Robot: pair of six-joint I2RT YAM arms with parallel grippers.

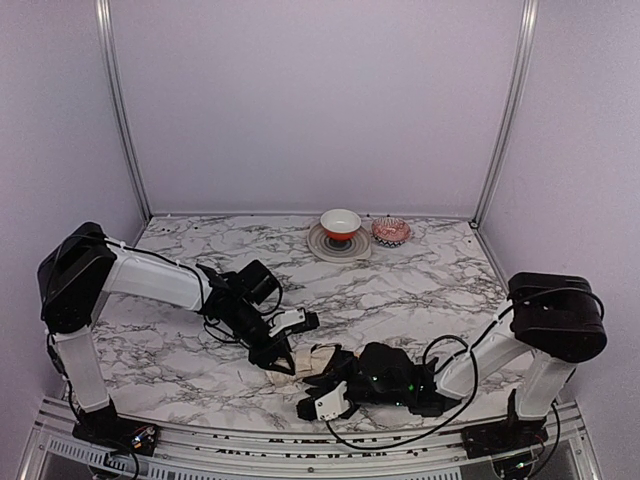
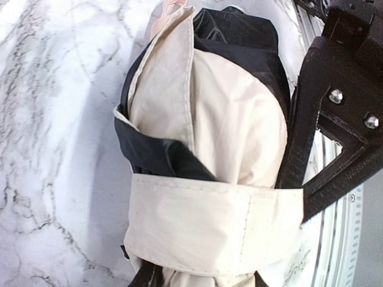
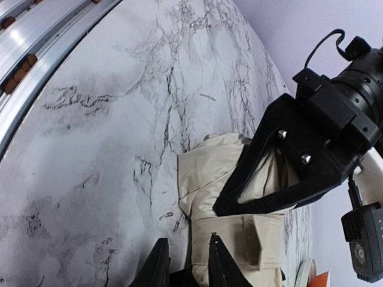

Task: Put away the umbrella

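Observation:
The umbrella (image 1: 315,361) lies rolled small near the table's front edge, cream fabric with black folds. A cream strap (image 2: 209,221) wraps round it. My left gripper (image 1: 285,354) comes from the left and is shut on the bundle. In the left wrist view (image 2: 203,281) only its dark finger edges show, on either side of the umbrella (image 2: 227,113). My right gripper (image 1: 338,378) meets it from the right. In the right wrist view (image 3: 187,251) its fingers stand close together over the edge of the umbrella (image 3: 209,173) at the strap (image 3: 239,245). The handle is hidden.
A red-and-white bowl (image 1: 340,221) on a grey plate (image 1: 330,247) and a small pink patterned dish (image 1: 391,231) stand at the back. The metal rail (image 1: 300,440) of the front edge runs just beside the umbrella. Pale lilac walls close in the back and sides.

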